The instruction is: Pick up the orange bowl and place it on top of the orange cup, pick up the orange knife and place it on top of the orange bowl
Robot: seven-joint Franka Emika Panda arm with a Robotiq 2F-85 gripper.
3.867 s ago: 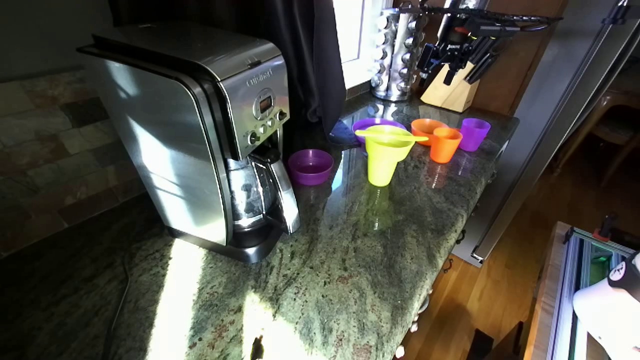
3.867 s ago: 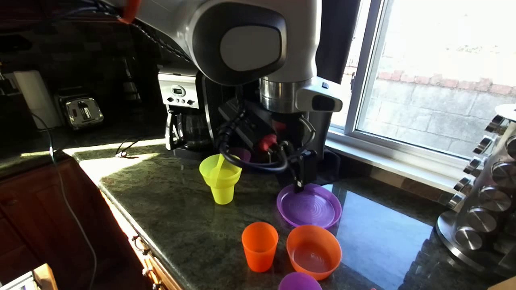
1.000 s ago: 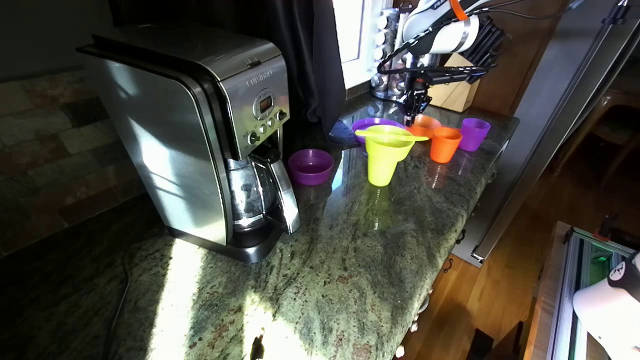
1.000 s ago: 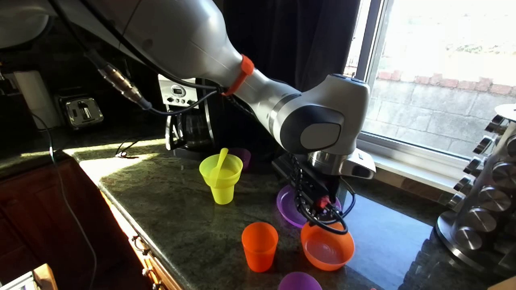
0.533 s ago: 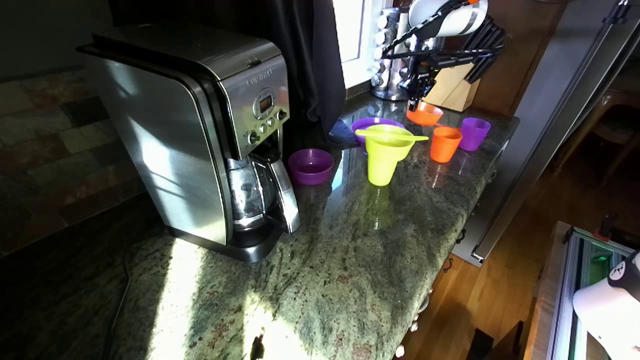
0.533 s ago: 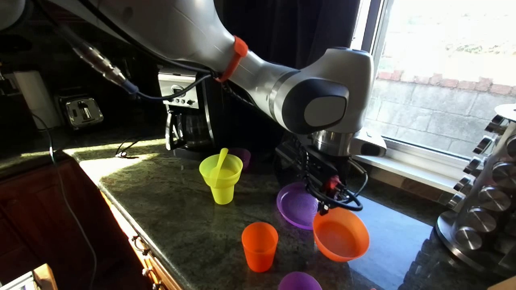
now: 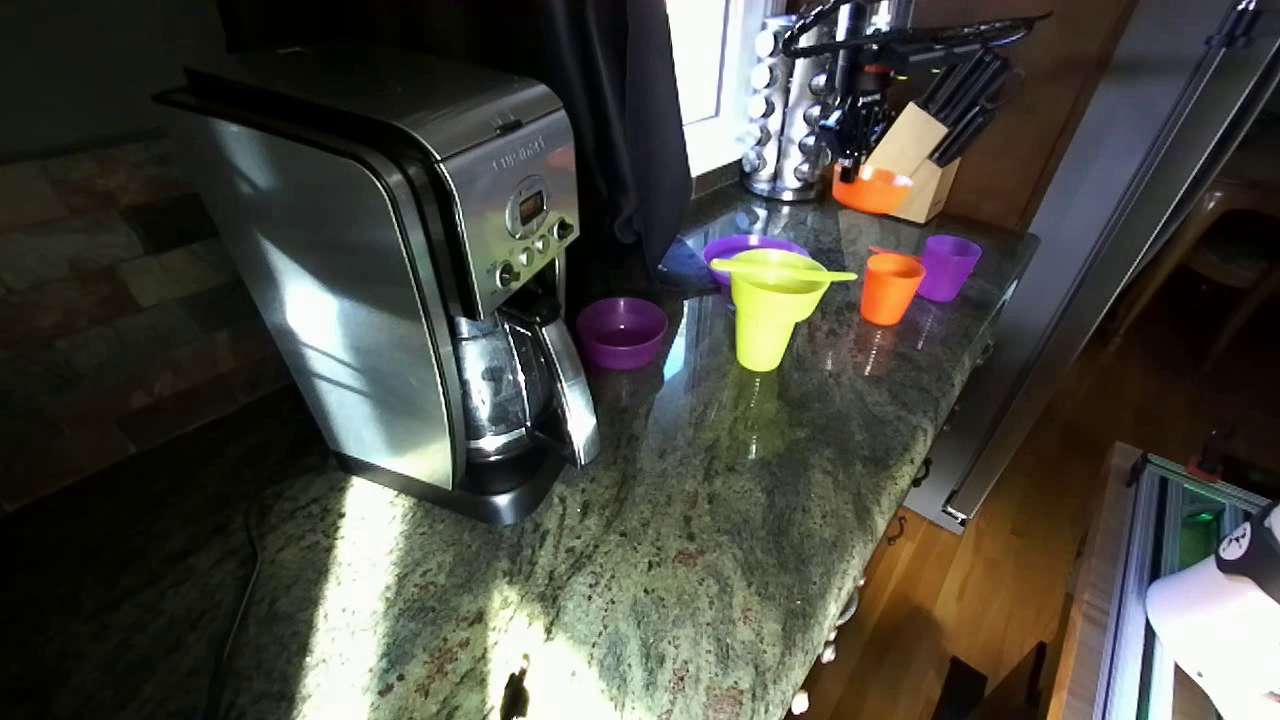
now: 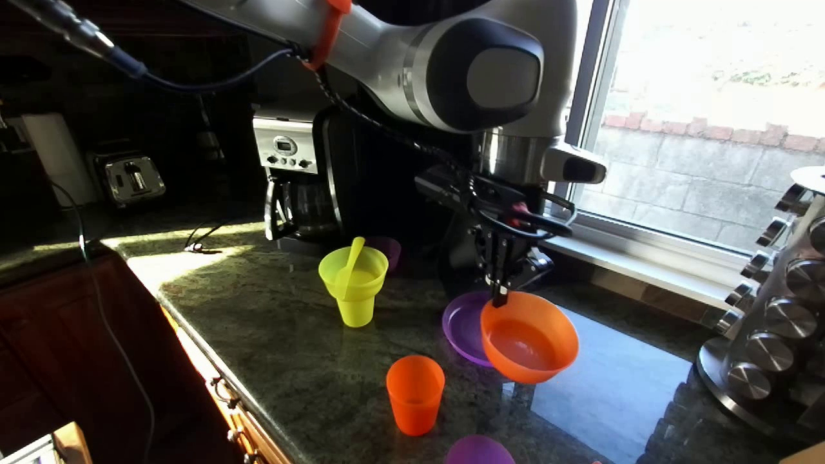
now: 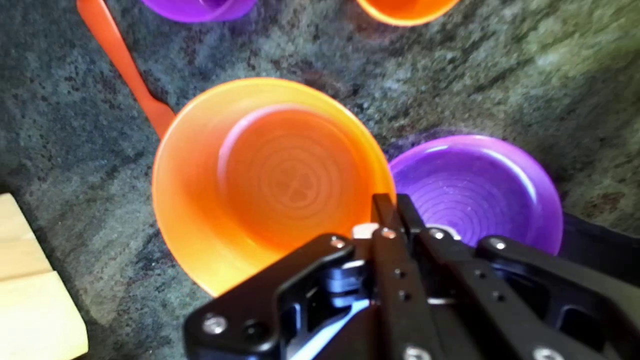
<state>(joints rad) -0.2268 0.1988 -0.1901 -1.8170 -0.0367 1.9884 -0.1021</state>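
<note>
The hand (image 9: pixel 395 202) is clamped on the rim of the orange bowl (image 9: pixel 295 170), which hangs above the surface (image 8: pixel 309 354), right of the hand in an exterior view. There the orange cup (image 8: pixel 416 396) stands nearer and left, touching neither.

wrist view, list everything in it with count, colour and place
counter: 1, mottled grey-green, background
orange bowl: 1, orange, centre, held above counter
orange knife: 1, orange, upper left, partly hidden
orange cup: 1, orange, top, cut off
purple cup: 1, purple, top, left of orange cup
purple dish: 1, purple, right of orange bowl
knife block: 1, pale wood, left edge
dark area: 1, black, right edge, unclear
gripper: 1, black, bottom, shut on orange bowl
</note>
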